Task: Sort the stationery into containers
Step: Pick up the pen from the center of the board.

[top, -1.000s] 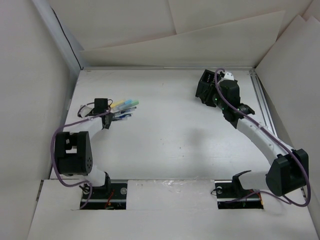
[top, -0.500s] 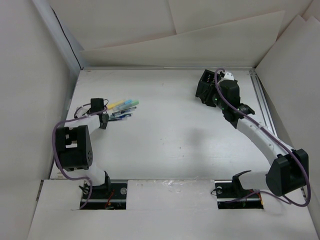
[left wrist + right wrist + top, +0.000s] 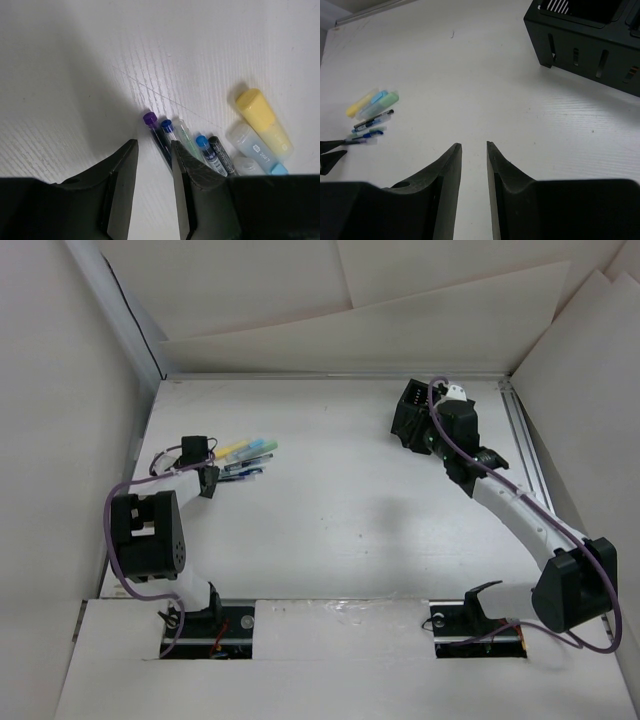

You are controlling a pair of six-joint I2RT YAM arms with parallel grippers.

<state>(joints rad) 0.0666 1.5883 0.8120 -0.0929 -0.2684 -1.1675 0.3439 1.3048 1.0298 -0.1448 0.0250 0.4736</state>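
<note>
Left gripper (image 3: pixel 154 145) jaws narrowly apart and empty, purple-capped dark pen (image 3: pixel 150 120) just beside one fingertip at the edge of the pen-and-highlighter pile (image 3: pixel 260 125). It has shifted slightly left over the last second and the pile is unmoved, so I read no pick yet. Right gripper (image 3: pixel 474 146) unchanged: narrow gap, empty, near the black plastic two-compartment organiser box (image 3: pixel 585 45), well apart from the pile.

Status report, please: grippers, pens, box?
Left gripper open, empty, at the pens. Right gripper open, empty, near the box. Pens on the table. Nothing in the way.
</note>
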